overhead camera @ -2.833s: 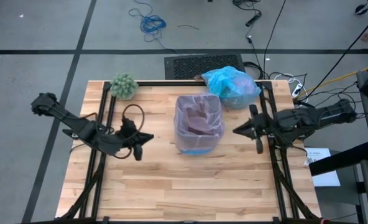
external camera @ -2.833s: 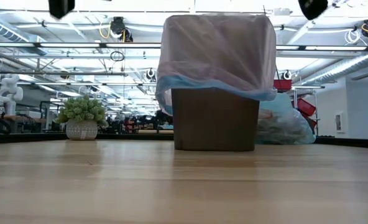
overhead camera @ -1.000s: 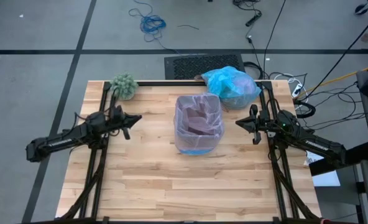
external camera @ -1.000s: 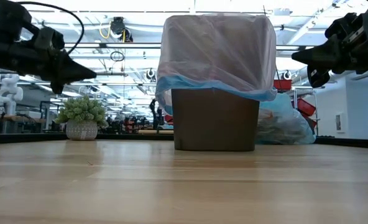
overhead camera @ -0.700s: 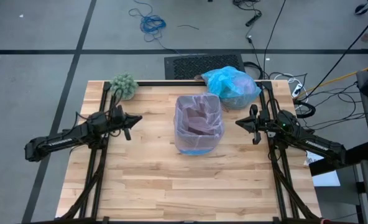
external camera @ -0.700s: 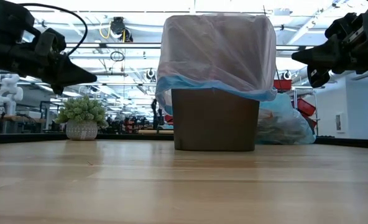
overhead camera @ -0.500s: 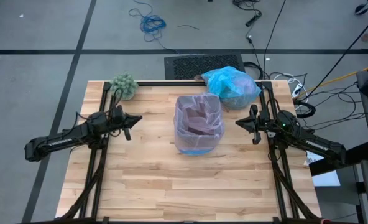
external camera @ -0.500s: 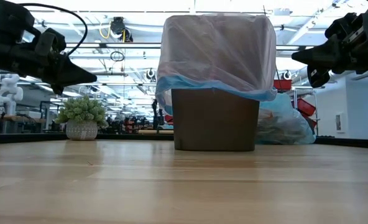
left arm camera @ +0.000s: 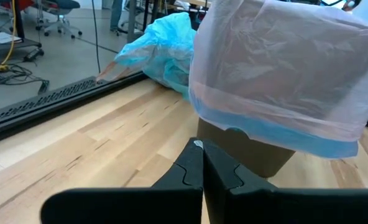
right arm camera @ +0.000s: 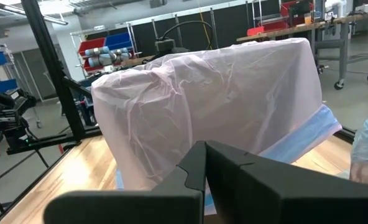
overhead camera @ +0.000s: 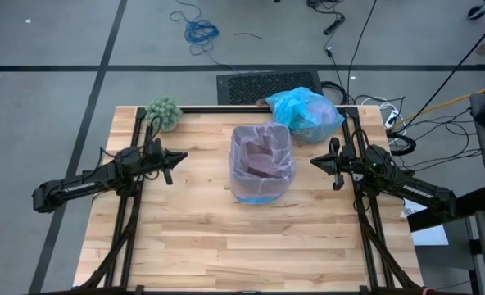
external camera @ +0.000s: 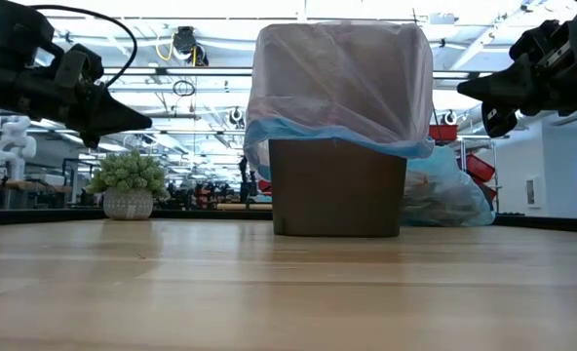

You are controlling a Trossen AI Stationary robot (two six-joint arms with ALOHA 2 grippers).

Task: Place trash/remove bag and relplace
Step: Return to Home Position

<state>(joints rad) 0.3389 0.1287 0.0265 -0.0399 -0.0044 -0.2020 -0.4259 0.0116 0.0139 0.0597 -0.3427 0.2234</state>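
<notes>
- High view: we see a brown square bin (overhead camera: 261,195) standing about mid-table on the wooden table (overhead camera: 226,246), lined with a translucent pink bag (overhead camera: 263,156) whose blue rim folds down over the outside.
- Looking into the bin's mouth from above, we make out only darker pink folds; we cannot tell whether anything lies inside.
- The bag (overhead camera: 306,113), light blue and crinkly, sits bulging at the far right corner of the table, just beside the bin; we cannot tell if the two touch.
- A potted green plant (overhead camera: 164,113) rests at the far left corner, well apart from the bin.
- The left gripper (overhead camera: 179,156) hangs over the table's left side and the right gripper (overhead camera: 315,161) over its right side, both pointing at the bin and clear of it.
- Low view: here we see the bin's bare brown wall (external camera: 335,190) below the pink liner (external camera: 342,78), which the overhead camera barely shows.
- This view also shows the light-blue bag (external camera: 454,195) peeking out behind the bin's right edge, with dim shapes inside it that may be the trash; we cannot make them out.
- Left wrist view: the left claw's two dark fingers (left arm camera: 190,171) are pressed together with nothing between them, aimed at the bin (left arm camera: 246,149).
- Right wrist view: the right claw's fingers (right arm camera: 193,171) likewise meet, empty, in front of the pink liner (right arm camera: 215,106).
</notes>
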